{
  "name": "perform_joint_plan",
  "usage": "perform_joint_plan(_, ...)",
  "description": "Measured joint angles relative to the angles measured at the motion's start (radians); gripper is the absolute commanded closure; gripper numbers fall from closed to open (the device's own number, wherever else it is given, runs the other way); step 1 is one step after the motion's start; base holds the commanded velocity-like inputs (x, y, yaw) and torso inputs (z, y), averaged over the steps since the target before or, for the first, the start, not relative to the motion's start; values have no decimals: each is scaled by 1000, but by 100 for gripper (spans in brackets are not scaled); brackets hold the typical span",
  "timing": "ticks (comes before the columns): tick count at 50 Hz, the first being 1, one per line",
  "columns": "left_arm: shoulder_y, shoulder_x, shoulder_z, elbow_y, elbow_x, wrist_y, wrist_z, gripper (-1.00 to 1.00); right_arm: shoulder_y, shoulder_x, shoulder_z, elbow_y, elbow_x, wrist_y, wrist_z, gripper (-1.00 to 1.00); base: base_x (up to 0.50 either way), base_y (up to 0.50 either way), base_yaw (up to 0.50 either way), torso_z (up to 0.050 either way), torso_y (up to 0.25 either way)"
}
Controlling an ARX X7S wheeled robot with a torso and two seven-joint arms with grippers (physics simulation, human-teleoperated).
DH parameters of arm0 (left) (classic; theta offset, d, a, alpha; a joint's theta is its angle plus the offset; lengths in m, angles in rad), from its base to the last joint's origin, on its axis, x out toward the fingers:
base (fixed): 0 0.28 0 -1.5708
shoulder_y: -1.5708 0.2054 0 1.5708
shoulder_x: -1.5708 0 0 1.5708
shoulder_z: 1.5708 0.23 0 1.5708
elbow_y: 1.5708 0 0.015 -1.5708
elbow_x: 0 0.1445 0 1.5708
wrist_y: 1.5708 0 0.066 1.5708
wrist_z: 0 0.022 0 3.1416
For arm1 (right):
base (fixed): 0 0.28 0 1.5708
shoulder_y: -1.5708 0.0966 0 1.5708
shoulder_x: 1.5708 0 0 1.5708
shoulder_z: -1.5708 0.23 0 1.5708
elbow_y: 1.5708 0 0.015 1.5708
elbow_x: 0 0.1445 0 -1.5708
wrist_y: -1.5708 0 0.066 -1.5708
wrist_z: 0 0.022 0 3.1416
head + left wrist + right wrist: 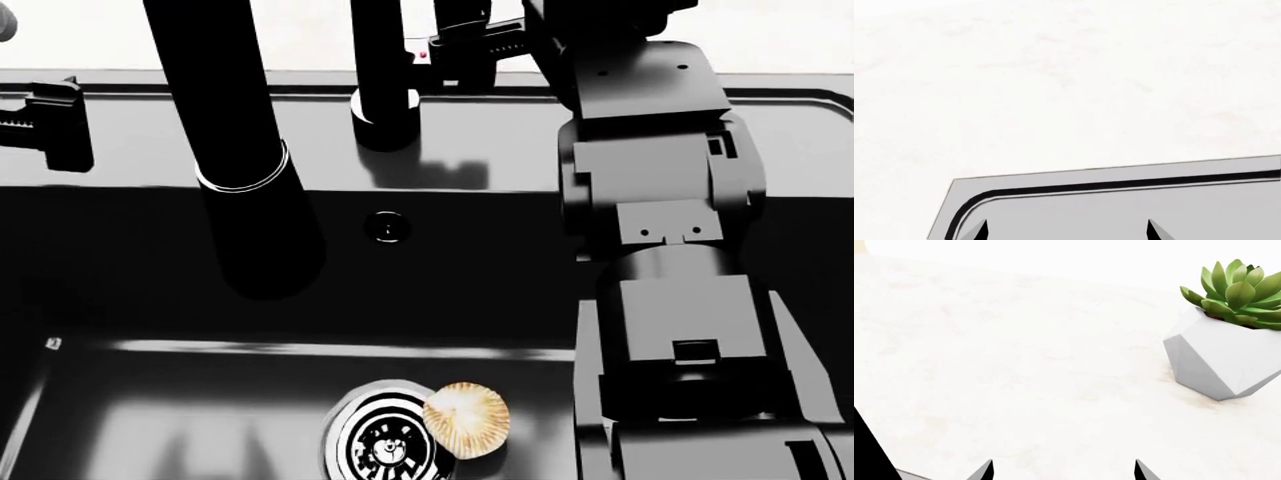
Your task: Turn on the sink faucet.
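Observation:
The matte black sink faucet [247, 190] arches toward me over the sink [160, 110]. Its thick spray head hangs over the basin and its round base [384, 112] stands on the back rim. My right gripper [461, 45] is up beside the faucet stem, just right of it; the lever cannot be made out. In the right wrist view this gripper [1064, 471] is open, with white counter between its tips. My left gripper [40, 120] is at the far left over the sink rim. In the left wrist view it [1067, 231] is open over the grey rim corner [1054, 200].
A round chrome drain [380, 445] with a pale scallop shell [467, 418] beside it lies in the basin, below the overflow hole [387, 228]. A succulent in a grey faceted pot [1224, 357] stands on the white counter [1021, 365]. My right arm [667, 260] spans the sink's right side.

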Motion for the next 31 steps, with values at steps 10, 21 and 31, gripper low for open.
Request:
perform_joint_plan(10, 8, 0, -2, -6, -4, 1, -1, -100, -4, 3, 1, 0, -5, -3, 15, -100, 0, 0, 0, 0, 0)
perform_joint_plan(21, 14, 0, -3, -7, -8, 0, -3, -100, -5, 15, 9, 0, -1, -6, 45, -100, 0, 0, 0, 0, 0)
perform_joint_plan(31, 14, 4, 0, -10, -9, 0, -6, -100, -11, 24, 17, -2, 9, -5, 52, -100, 0, 0, 0, 0, 0)
